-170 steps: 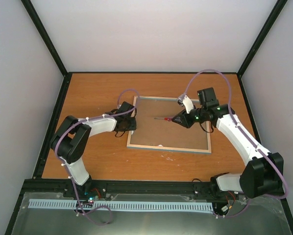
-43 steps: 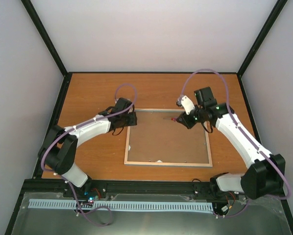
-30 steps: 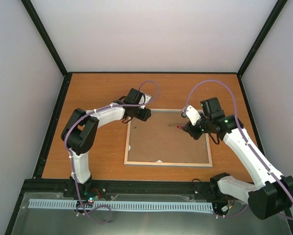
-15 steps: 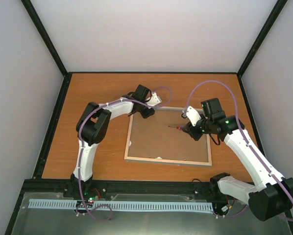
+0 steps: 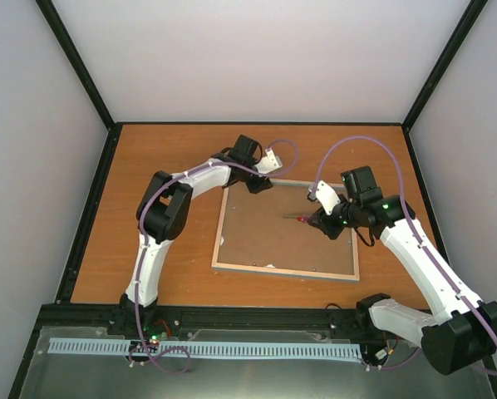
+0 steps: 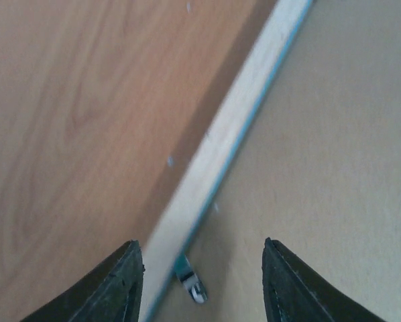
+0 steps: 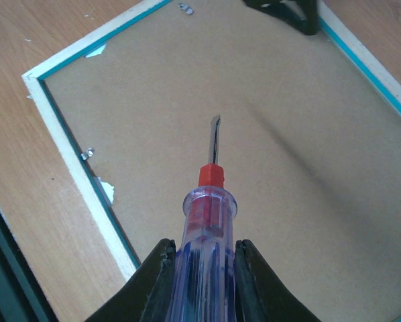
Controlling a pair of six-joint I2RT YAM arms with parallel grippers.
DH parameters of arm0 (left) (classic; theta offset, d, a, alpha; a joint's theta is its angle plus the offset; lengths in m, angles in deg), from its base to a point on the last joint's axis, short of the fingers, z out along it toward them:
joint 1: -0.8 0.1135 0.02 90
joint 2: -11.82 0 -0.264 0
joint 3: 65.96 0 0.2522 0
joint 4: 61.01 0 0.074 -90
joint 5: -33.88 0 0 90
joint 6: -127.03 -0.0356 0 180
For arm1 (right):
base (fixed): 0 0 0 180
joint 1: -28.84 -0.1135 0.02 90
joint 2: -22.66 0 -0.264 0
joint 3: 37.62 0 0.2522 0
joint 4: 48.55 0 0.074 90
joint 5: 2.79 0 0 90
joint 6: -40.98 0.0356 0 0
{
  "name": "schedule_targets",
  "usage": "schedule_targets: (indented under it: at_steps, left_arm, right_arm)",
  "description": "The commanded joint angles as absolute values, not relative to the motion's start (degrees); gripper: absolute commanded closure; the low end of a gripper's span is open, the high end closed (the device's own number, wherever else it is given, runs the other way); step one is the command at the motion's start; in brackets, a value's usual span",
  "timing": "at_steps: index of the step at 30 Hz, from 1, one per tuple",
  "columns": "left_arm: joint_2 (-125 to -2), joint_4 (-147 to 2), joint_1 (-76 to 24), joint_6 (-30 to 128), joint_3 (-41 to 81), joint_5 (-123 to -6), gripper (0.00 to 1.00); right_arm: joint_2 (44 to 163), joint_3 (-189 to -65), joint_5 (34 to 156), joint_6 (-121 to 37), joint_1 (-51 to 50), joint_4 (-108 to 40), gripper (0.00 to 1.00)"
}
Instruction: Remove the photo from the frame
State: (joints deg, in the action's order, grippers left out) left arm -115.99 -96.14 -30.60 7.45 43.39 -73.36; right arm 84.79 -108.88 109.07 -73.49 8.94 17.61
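Observation:
The frame (image 5: pixel 282 270) lies back side up on the table, its brown backing board (image 5: pixel 269 237) facing me; the photo is hidden under it. My left gripper (image 5: pixel 259 183) is at the frame's far edge, left of its middle, open. In the left wrist view its fingers (image 6: pixel 128 285) straddle the pale wood edge (image 6: pixel 220 154), with a small metal clip (image 6: pixel 190 283) between them. My right gripper (image 7: pixel 202 251) is shut on a clear-handled screwdriver (image 7: pixel 210 201), its blade pointing over the middle of the board (image 7: pixel 288 134). From above, the screwdriver (image 5: pixel 304 219) hangs over the board's right half.
More metal clips (image 7: pixel 86 155) (image 7: pixel 185 8) sit along the frame's inner edge, with white scraps (image 7: pixel 105 190) beside them. The orange wooden table (image 5: pixel 165 150) is walled by black posts and white panels. The left gripper's tip (image 7: pixel 288 12) shows at the top of the right wrist view.
My left gripper has moved from the frame's left edge to its far edge, and the frame has slid slightly toward me. The right gripper and screwdriver have moved a short way sideways.

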Motion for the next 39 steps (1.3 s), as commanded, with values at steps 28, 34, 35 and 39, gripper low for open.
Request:
schedule_targets:
  at_steps: [28,34,35,39]
  left_arm:
    - [-131.14,-112.94,-30.31,7.01,62.57,-74.15,0.67]
    - [-128.19,-116.08,-28.36,12.08,56.96,-71.48,0.75]
    - [-127.01,-115.66,-27.76,13.02,55.59,-70.6,0.77]
    - [-122.48,-113.62,-25.26,17.44,49.74,-67.8,0.8]
  right_arm:
    - [82.34,-112.09,115.01,-74.95,9.15,21.37,0.97]
    - [82.36,-111.78,115.96,-74.64,9.15,20.81,0.97]
    - [82.42,-111.66,116.16,-74.52,9.16,20.64,0.97]
    - [82.73,-111.43,117.03,-74.35,9.19,20.17,0.97]
